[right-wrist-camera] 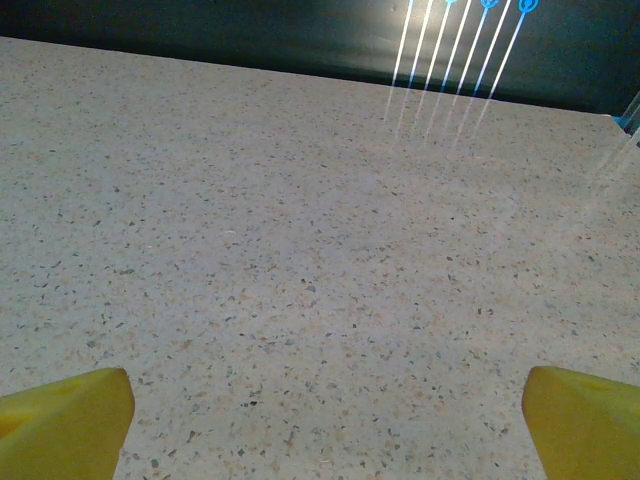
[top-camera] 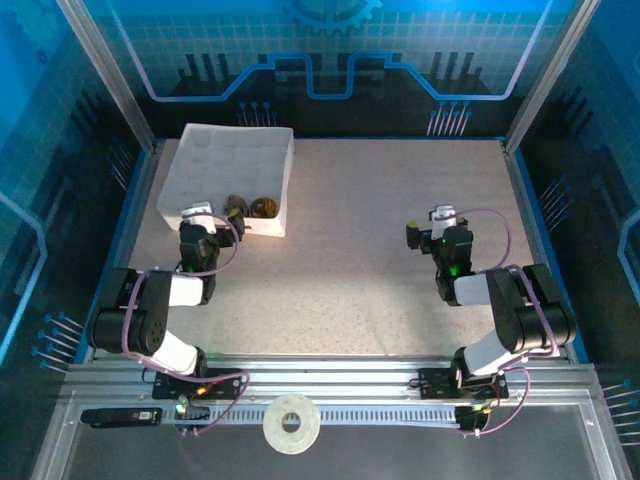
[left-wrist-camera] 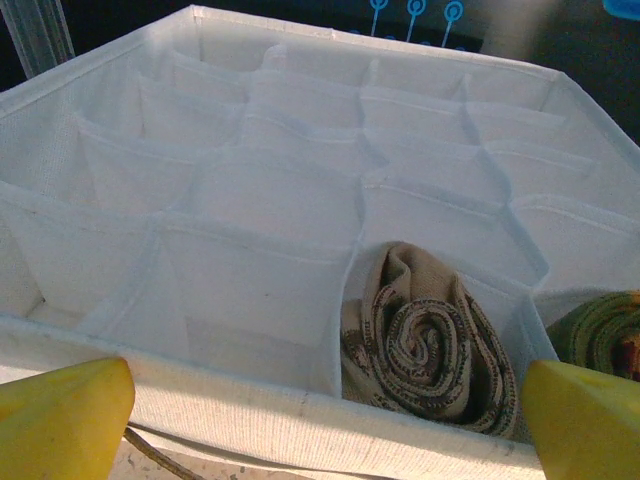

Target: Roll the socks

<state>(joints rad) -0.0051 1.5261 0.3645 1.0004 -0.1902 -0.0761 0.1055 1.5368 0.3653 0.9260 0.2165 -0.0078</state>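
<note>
Low in the frame, the left jaws are hanging wide open and empty just short of the tray (left-wrist-camera: 250,425)'s near wall. The right jaws are gaping empty over the surface (right-wrist-camera: 300,250). Just beyond, the tan sock (left-wrist-camera: 430,345) and green sock (left-wrist-camera: 600,335) are sitting rolled in neighbouring cells. Reaching in is risking snagging and unrolling one.

green sock (left-wrist-camera: 600,328): cut off at right edge | tan sock (left-wrist-camera: 425,345): bottom hidden behind tray (left-wrist-camera: 230,415) wall

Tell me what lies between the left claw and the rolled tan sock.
The tray's near white wall, in the left wrist view; the tan sock sits behind it.
</note>
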